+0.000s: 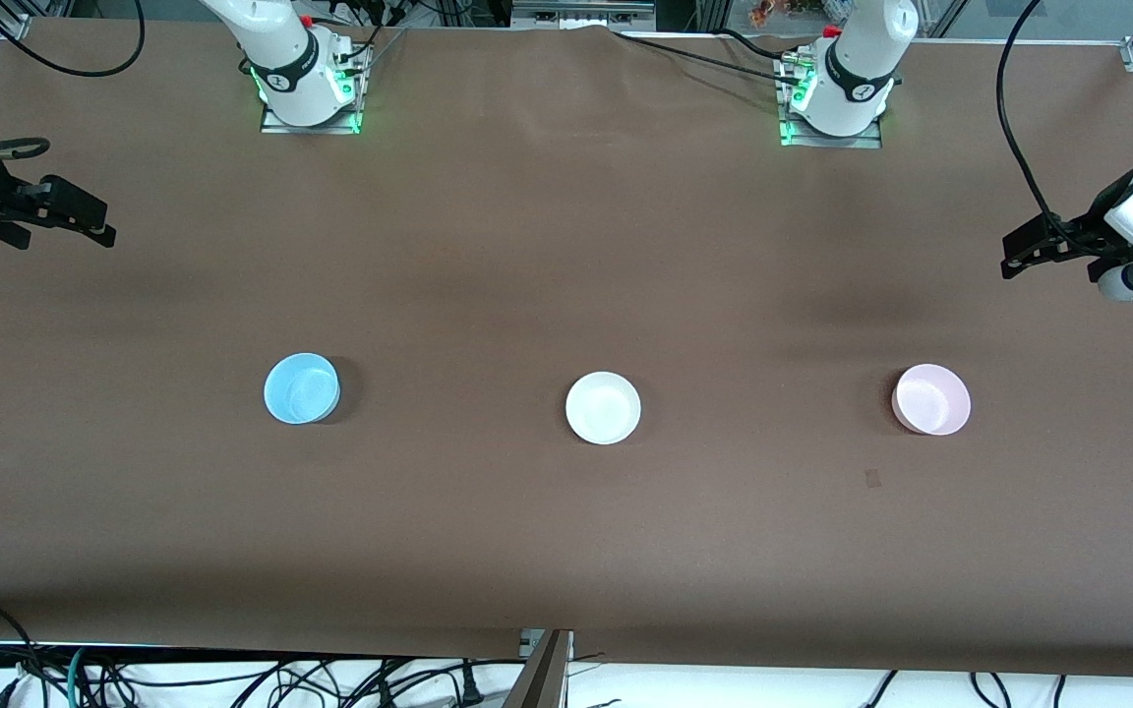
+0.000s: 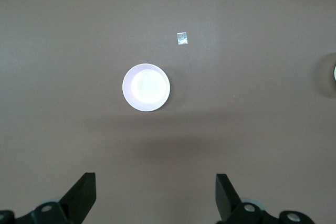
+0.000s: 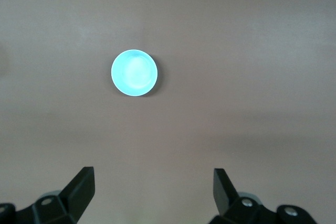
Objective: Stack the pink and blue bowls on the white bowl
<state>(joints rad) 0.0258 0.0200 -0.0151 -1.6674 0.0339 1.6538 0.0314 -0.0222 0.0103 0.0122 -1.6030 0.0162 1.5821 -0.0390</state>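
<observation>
Nearest the front camera sits the white bowl [image 1: 603,407], at the centre of the frame, slightly lower than its two neighbours. All three bowls stand in a row across the middle of the brown tabletop [image 1: 566,541], well apart from one another, each upright with its mouth facing up. Being round, none has a long axis to speak of.

Toward the middle left of the front view lies the blue bowl [image 1: 302,388], at the right arm's end of the tabletop. Toward the middle right lies the pink bowl [image 1: 931,398], at the left arm's end. A small pale scrap [image 1: 872,478] rests on the tabletop just below the pink bowl in the frame.

My left gripper [image 1: 1019,258] hangs at the right edge of the front view, up in the air over the tabletop's end. Its jaws stand wide apart and hold nothing; in my left wrist view the pink bowl shows near the centre, clear of both fingers [image 2: 81,195].

My right gripper [image 1: 94,224] hangs at the left edge of the front view, likewise over the tabletop's end. Its jaws are also wide apart and empty, with the blue bowl in the upper middle of my right wrist view.
</observation>
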